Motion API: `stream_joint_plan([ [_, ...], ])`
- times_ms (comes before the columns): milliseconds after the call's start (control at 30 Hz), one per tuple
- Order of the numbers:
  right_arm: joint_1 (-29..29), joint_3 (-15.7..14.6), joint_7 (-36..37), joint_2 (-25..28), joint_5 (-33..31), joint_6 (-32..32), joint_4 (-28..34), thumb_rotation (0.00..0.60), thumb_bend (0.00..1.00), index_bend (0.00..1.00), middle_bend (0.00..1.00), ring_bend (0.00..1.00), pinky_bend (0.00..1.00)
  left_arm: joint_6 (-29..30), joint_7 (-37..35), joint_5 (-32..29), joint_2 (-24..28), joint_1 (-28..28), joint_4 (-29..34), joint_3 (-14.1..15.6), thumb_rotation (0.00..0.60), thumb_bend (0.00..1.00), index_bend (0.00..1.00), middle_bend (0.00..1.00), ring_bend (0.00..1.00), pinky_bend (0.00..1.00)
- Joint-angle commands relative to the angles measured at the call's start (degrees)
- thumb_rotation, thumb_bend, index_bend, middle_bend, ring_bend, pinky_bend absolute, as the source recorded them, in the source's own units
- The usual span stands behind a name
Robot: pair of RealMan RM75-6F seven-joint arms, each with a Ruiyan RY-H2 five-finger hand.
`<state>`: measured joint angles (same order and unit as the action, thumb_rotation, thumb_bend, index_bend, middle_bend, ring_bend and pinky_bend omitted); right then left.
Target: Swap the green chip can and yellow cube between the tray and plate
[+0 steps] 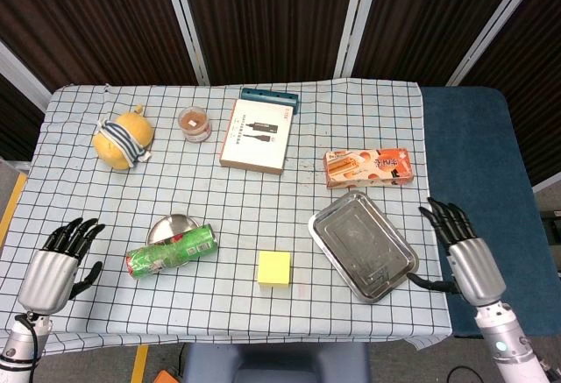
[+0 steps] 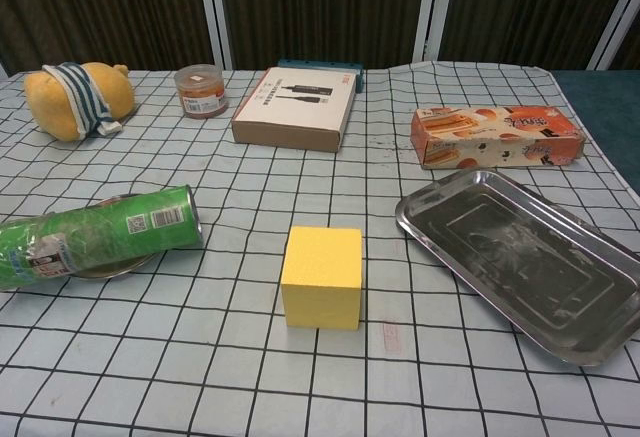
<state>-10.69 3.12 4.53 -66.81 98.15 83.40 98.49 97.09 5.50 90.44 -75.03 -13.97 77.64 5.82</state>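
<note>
- Head view: the green chip can lies on its side across the small metal plate, its near end reaching past the plate's rim onto the checked tablecloth.
- The yellow cube sits on the cloth between the plate and the steel tray, touching neither.
- The left hand hovers at the table's left front edge, well apart from the can, fingers spread and holding nothing.
- The right hand is just beside the tray's right edge, fingers spread, thumb pointing toward the tray, holding nothing.
- At the back stand a yellow plush toy, a small jar, a white box and a snack box.
- Chest view: neither hand shows here.
- The can rests tilted over the plate, label upward.
- The cube stands upright in the middle foreground.
- The tray lies to the right with nothing in it, near the snack box.
</note>
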Motion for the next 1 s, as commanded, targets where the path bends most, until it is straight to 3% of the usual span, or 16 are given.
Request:
stream_joint_plan([
  [33, -5.1, 0.9, -6.0, -0.9, 0.0, -7.8, 5.9, 0.600, 0.01, 0.00, 0.00, 0.00, 0.04, -1.8, -1.4, -1.1, 1.4, 0.8, 1.5, -0.4, 0.600, 0.38, 0.18, 0.18, 0.15, 0.26],
  [300, -14.7, 3.5, -17.2, -6.2, -10.1, -25.0, 12.4, 0.600, 0.01, 0.00, 0.00, 0.00, 0.06, -6.7, 0.2, -2.2, 3.6, 1.0, 4.3, -1.0, 0.600, 0.38, 0.18, 0.19, 0.15, 0.25],
  [500, -20.0, 4.7, -25.3, -10.9, -19.3, -32.0, 13.3, 0.600, 0.01, 0.00, 0.03, 0.01, 0.09, -10.2, 0.0, -4.4, 4.7, 1.3, 5.9, -1.9, 0.600, 0.38, 0.18, 0.19, 0.15, 0.24],
  [1000, -28.7, 5.6, -42.4, -22.5, -40.6, -30.8, 9.8, 0.600, 0.01, 0.07, 0.10, 0.08, 0.13, -13.6, 0.8, -5.0, 6.1, 2.0, 7.9, -3.4, 0.600, 0.38, 0.18, 0.20, 0.15, 0.23],
])
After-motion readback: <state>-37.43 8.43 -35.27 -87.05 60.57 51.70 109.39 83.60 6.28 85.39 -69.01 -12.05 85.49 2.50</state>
